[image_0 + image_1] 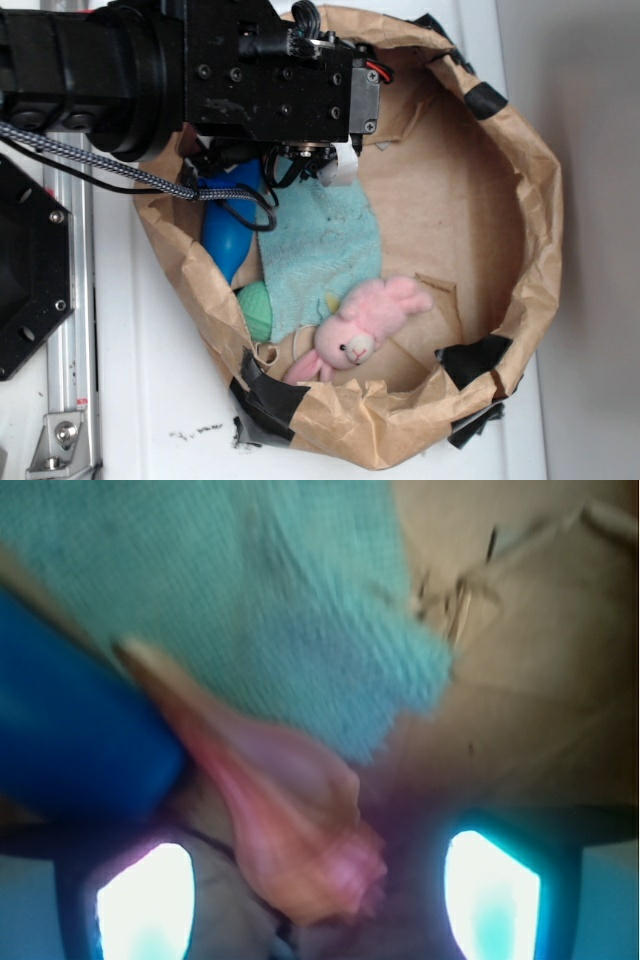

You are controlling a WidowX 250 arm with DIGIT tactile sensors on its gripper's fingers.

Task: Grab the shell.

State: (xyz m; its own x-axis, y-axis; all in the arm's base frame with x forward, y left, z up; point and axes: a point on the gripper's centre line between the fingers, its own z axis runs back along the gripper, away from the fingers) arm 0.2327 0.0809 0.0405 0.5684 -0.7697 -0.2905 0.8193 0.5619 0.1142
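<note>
In the wrist view the orange-tan shell (290, 810) lies with its wide whorled end between my fingers and its long point reaching up-left along the blue bottle (70, 730). My gripper (318, 900) is open. Its two pads (145, 900) stand wide on either side of the shell, and I see no contact with it. In the exterior view the arm's black body covers the shell. There the gripper (305, 160) is low inside the paper bag, at its upper left.
The brown paper bag (530, 200) holds everything. A teal cloth (320, 250) lies just beyond the shell, with the blue bottle (228, 225) to its left. A small green ball (258, 308) and a pink plush bunny (365, 325) lie nearer the front.
</note>
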